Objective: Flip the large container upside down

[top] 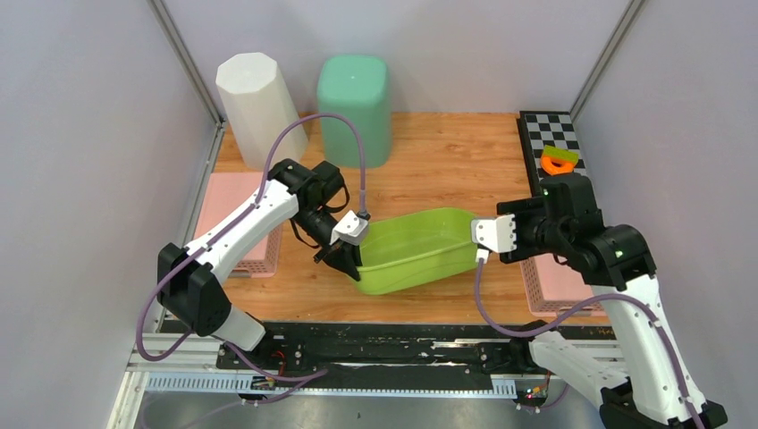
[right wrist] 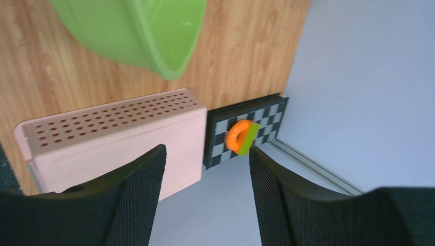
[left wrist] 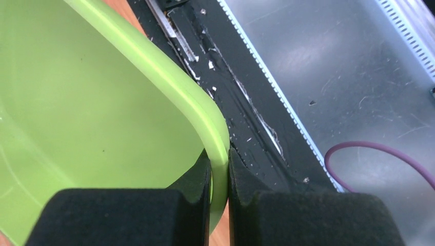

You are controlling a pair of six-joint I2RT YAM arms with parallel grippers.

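Observation:
The large container is a lime-green basin [top: 416,246] in the middle of the wooden table, opening upward and somewhat tilted. My left gripper [top: 344,256] is shut on its left rim; in the left wrist view the pads [left wrist: 241,179] pinch the green rim [left wrist: 205,110] between them. My right gripper [top: 517,218] is open and empty just past the basin's right end. In the right wrist view its fingers [right wrist: 138,195] stand wide apart, with the checkerboard, the end of a pink basket and the wall in view between them, and the basin's end [right wrist: 138,31] shows at the top, apart from them.
A white bin [top: 259,103] and a teal bin [top: 355,103] stand at the back. Pink perforated baskets lie at the left [top: 234,223] and right [top: 559,286] [right wrist: 113,138]. A checkerboard [top: 554,134] holds an orange-green piece [top: 559,161] [right wrist: 241,136]. Walls close both sides.

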